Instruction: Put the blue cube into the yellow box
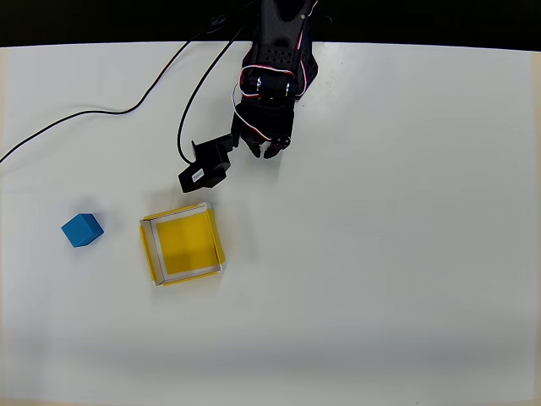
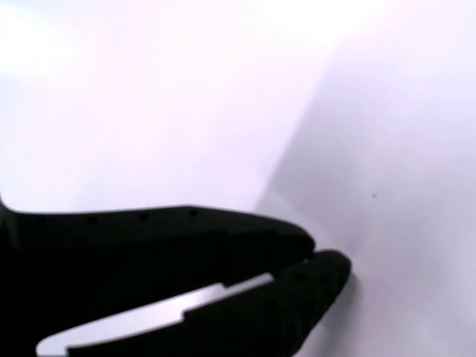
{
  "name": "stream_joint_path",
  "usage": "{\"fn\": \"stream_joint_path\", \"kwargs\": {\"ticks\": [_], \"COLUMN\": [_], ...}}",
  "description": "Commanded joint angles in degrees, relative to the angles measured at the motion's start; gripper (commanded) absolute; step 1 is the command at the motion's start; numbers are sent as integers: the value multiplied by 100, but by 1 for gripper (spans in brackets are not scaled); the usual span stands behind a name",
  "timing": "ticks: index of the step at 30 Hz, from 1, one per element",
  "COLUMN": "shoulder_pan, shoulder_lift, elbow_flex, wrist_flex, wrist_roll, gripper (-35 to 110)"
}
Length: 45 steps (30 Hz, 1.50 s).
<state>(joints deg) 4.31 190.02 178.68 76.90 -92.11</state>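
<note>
The black fingers (image 2: 327,256) are pressed together with nothing held between them, above the bare white table (image 1: 380,254). The shallow square yellow box (image 1: 182,244) is seen below-left of the fingers in the overhead view, and the small bright-blue cube (image 1: 82,229) farther left, apart from the box.

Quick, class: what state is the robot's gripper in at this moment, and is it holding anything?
Gripper: jaws closed, tips together, holding nothing; the blue cube sits on the table beside the yellow box.
</note>
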Motion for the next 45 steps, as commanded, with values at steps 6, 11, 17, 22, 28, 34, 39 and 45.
{"fn": "stream_joint_path", "kwargs": {"ticks": [6, 11, 17, 22, 28, 34, 39, 45], "shoulder_pan": [-70, -70, 185, 721, 1644, 2804, 3595, 4482], "shoulder_lift": [158, 158, 26, -475, -1898, -3173, -4509, -6144], "elbow_flex": [149, 149, -79, -1380, -3226, -4245, -5212, -6223], "wrist_flex": [70, 44, -360, -694, -1494, -2725, -3322, -4271], "wrist_roll": [211, 387, 79, -237, -193, -229, -334, -413], "gripper": [3, 4, 7, 13, 29, 43, 47, 49]}}
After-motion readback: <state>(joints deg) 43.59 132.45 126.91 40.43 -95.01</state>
